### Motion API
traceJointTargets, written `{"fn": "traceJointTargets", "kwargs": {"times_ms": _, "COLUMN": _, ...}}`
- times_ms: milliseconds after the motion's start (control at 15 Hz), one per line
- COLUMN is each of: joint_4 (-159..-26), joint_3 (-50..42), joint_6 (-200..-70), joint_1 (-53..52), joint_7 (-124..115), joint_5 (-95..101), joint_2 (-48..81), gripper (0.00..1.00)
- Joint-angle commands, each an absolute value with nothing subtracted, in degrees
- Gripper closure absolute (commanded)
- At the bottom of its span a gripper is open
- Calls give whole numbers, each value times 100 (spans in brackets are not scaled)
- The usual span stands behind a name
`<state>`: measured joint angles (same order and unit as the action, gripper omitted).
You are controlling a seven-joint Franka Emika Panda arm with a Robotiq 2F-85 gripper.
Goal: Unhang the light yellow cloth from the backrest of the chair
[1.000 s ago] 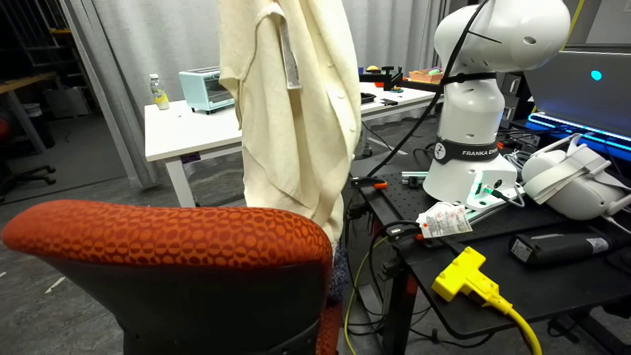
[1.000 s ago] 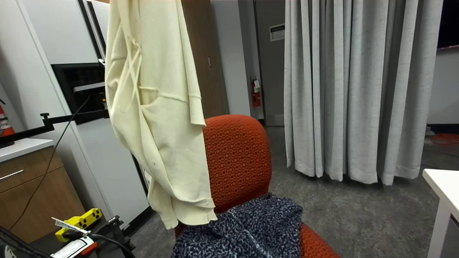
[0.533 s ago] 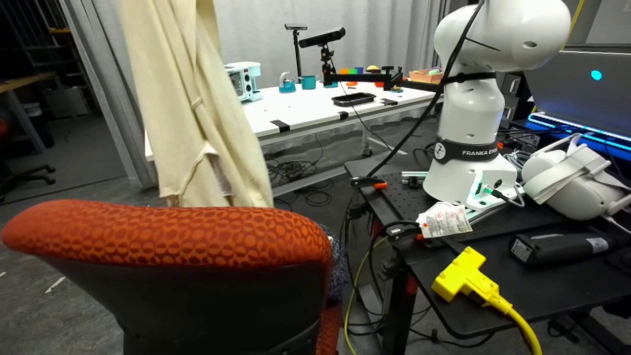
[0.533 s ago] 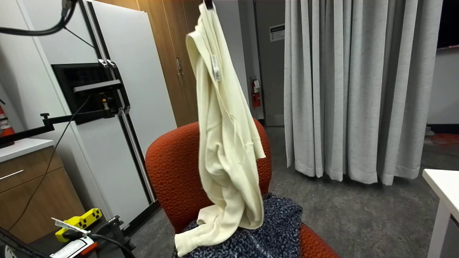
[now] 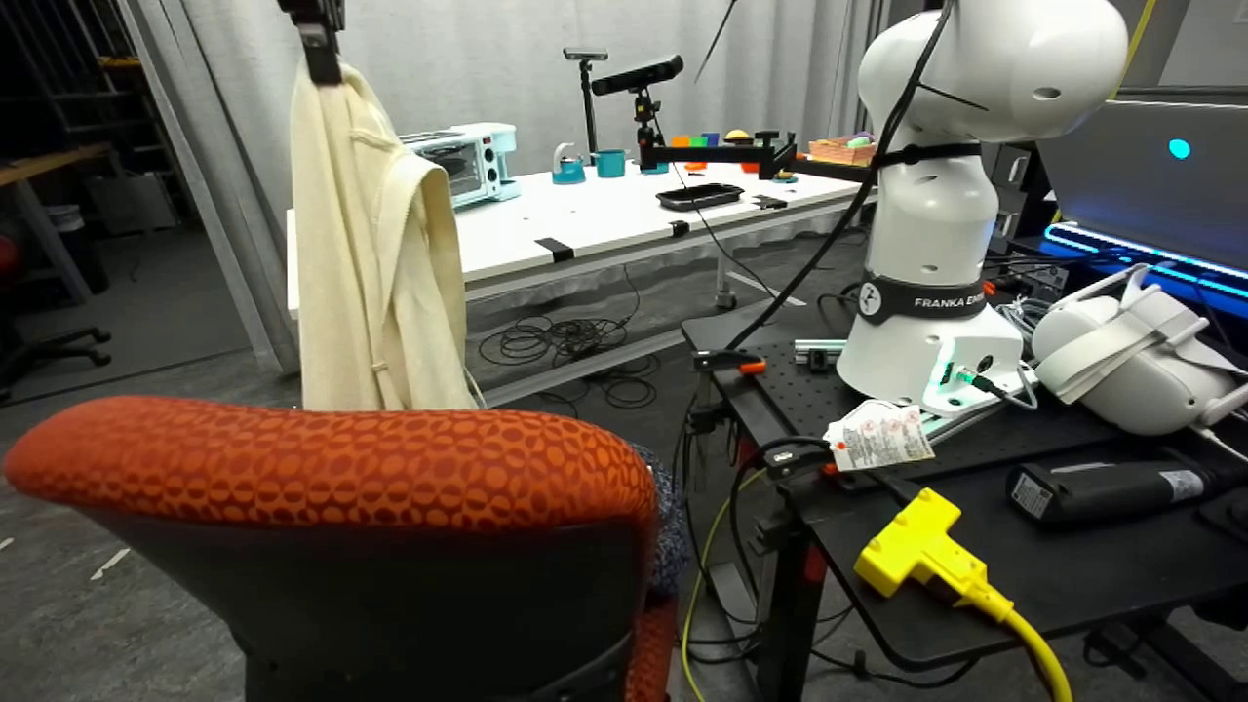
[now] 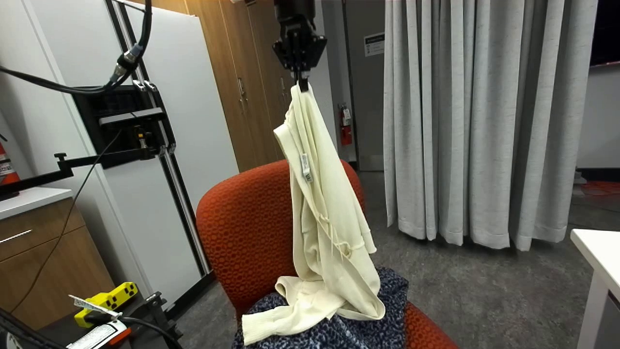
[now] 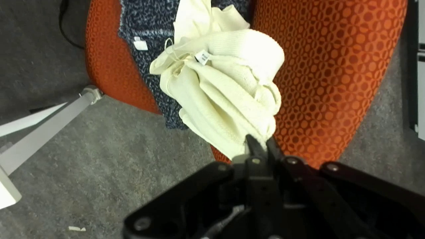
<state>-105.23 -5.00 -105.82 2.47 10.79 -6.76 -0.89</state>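
Observation:
The light yellow cloth hangs bunched in long folds from my gripper in both exterior views [image 5: 351,253] [image 6: 324,194]. My gripper [image 5: 325,73] [image 6: 303,87] is shut on its top edge, above and in front of the chair's seat. The orange-red backrest [image 5: 331,468] [image 6: 242,228] stands beside the cloth, which is not draped over its top. The cloth's lower end and a sleeve lie on the seat. In the wrist view the fingertips [image 7: 260,139] pinch the cloth [image 7: 225,99], with the backrest [image 7: 325,83] at right.
A dark blue knitted fabric [image 6: 395,295] [image 7: 146,59] lies on the seat under the cloth. A white table [image 5: 604,234] with a toaster oven [image 5: 468,161] stands behind. A black bench [image 5: 1072,556] with a yellow power adapter [image 5: 921,541] is beside the chair.
My gripper has carried the cloth sideways across the backrest's front and then lowered it. More of the cloth's lower end now rests on the seat, and the gripper has come into view.

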Motion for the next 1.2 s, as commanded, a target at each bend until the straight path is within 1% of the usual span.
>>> {"fn": "traceJointTargets", "kwargs": {"times_ms": 0, "joint_4": -11386, "joint_3": -490, "joint_6": -10715, "joint_1": 325, "joint_7": 1155, "joint_5": -568, "joint_2": -540, "gripper": 98}}
{"fn": "traceJointTargets", "kwargs": {"times_ms": 467, "joint_4": -12035, "joint_3": -529, "joint_6": -10951, "joint_1": 352, "joint_7": 1127, "joint_5": -720, "joint_2": -611, "gripper": 98}}
{"fn": "traceJointTargets", "kwargs": {"times_ms": 533, "joint_4": -12077, "joint_3": -530, "joint_6": -10961, "joint_1": 352, "joint_7": 1131, "joint_5": -728, "joint_2": -624, "gripper": 68}}
{"fn": "traceJointTargets", "kwargs": {"times_ms": 600, "joint_4": -12114, "joint_3": -532, "joint_6": -10982, "joint_1": 351, "joint_7": 1149, "joint_5": -736, "joint_2": -639, "gripper": 68}}
{"fn": "traceJointTargets", "kwargs": {"times_ms": 1133, "joint_4": -12263, "joint_3": -548, "joint_6": -11249, "joint_1": 335, "joint_7": 1536, "joint_5": -704, "joint_2": -742, "gripper": 8}}
